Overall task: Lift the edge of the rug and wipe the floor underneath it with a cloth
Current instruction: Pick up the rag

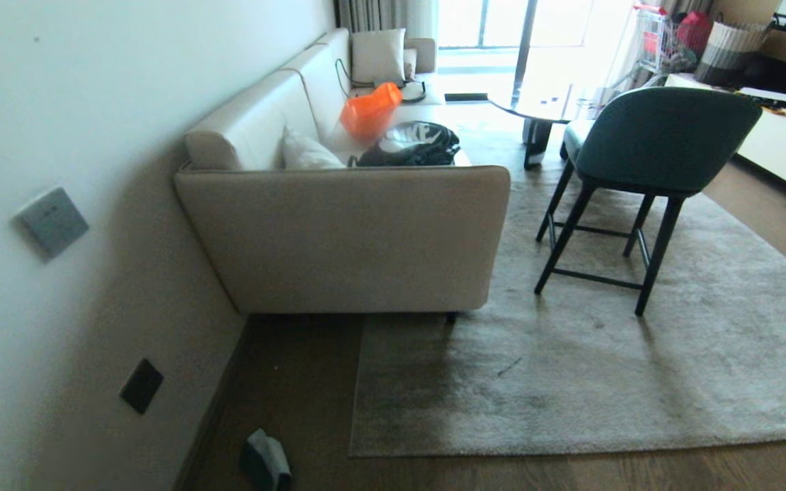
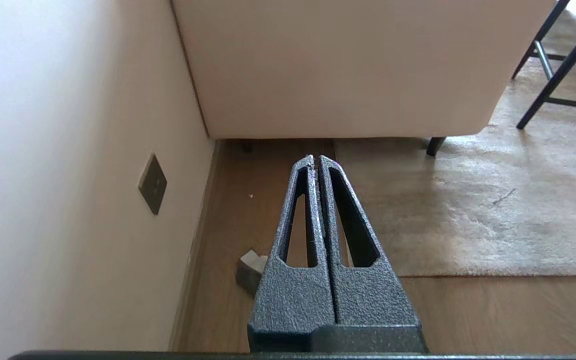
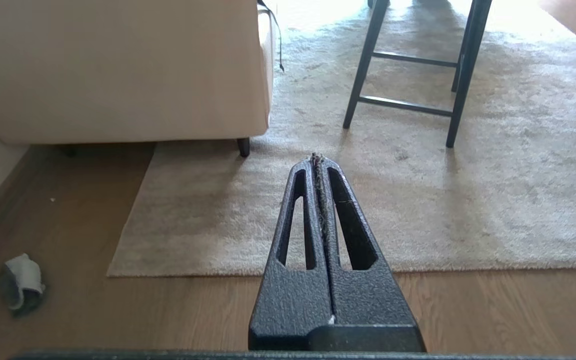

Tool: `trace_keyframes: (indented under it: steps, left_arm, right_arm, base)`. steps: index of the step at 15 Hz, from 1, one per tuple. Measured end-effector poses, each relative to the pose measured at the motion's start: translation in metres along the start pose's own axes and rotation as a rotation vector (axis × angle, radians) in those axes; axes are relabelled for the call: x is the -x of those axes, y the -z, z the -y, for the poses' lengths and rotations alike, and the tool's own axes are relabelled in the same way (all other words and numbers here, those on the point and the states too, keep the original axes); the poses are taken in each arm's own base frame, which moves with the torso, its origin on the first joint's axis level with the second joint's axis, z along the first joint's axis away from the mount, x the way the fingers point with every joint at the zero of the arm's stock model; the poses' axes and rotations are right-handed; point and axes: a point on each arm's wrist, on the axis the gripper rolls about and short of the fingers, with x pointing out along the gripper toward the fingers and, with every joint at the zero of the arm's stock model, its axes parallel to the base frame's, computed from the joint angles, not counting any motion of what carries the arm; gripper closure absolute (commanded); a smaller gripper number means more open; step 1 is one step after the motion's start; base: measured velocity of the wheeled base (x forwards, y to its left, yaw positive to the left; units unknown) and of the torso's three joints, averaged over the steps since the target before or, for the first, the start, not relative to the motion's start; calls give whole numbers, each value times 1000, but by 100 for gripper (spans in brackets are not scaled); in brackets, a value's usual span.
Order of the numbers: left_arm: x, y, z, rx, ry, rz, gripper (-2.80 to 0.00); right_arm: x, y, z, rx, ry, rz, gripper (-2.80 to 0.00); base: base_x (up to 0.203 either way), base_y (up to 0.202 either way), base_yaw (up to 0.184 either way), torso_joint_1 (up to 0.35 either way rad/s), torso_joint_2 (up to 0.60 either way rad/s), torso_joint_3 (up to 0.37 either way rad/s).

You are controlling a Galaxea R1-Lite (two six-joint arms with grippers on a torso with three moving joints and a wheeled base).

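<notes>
- The rug edge (image 3: pixel 268 272) lies flat on the floor (image 3: pixel 468 310), just ahead of and below my right jaws; its square corner (image 3: pixel 110 274) sits off to the side of them, toward the cloth.
- I judge the rug large and heavy overall, but floppy at the border: short pile, no stiff rim. The corner is where I would take hold, since only a small flap need rise there. A chair (image 1: pixel 638 157) and the sofa (image 1: pixel 345 239) pin the rest, so it should not slide.
- The cloth (image 3: pixel 20 282) is crumpled on bare floor near the wall (image 1: pixel 59 273), well apart from both jaws. It looks soft and light; a pinch on its raised fold should do.
- My left jaws (image 2: pixel 316 159) are clenched on nothing, above the floor between cloth and rug.
- My right jaws (image 3: pixel 318 157) are likewise clenched and empty.
</notes>
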Motion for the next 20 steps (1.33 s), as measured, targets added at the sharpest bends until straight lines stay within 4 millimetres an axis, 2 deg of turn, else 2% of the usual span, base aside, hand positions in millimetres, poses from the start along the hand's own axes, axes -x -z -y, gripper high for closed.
trace_keyframes:
  steps: [3, 20]
  left_arm:
    - [0, 0, 0, 0, 0, -1, 0]
    - [0, 0, 0, 0, 0, -1, 0]
  right_arm:
    - [0, 0, 0, -1, 0, -1, 0]
    - [0, 0, 0, 0, 0, 0, 0]
  base:
    - [0, 0, 0, 7, 387, 408]
    - [0, 0, 0, 3, 24, 26]
